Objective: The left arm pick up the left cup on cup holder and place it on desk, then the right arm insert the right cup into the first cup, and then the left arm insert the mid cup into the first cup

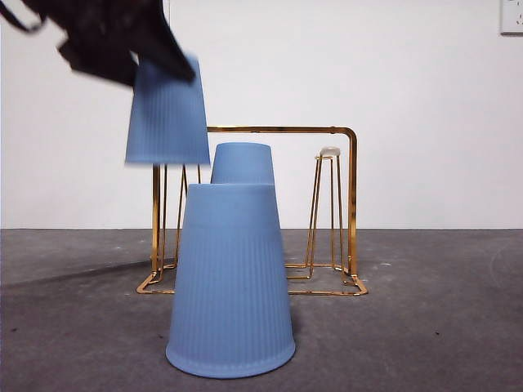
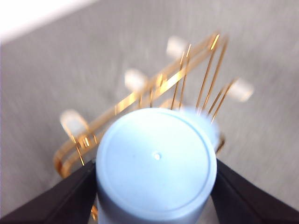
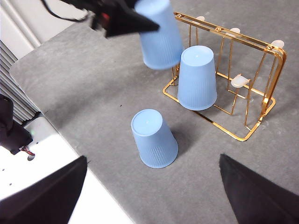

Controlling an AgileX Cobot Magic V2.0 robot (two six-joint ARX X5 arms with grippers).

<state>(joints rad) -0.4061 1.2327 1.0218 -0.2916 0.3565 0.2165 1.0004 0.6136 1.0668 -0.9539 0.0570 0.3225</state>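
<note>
Nearest me, one blue cup (image 1: 230,282) stands upside down on the tabletop (image 1: 425,327). My left fingers (image 2: 154,186) clamp another cup (image 1: 167,110) — lifted above the cup holder (image 1: 351,196). A third cup (image 3: 197,77) sits on the holder. My right fingers (image 3: 152,186) are spread — holding nothing.

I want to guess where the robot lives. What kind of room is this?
Probably a lab or test room: a plain grey desk, a bare white wall, and just blue cups with a gold cup holder.
</note>
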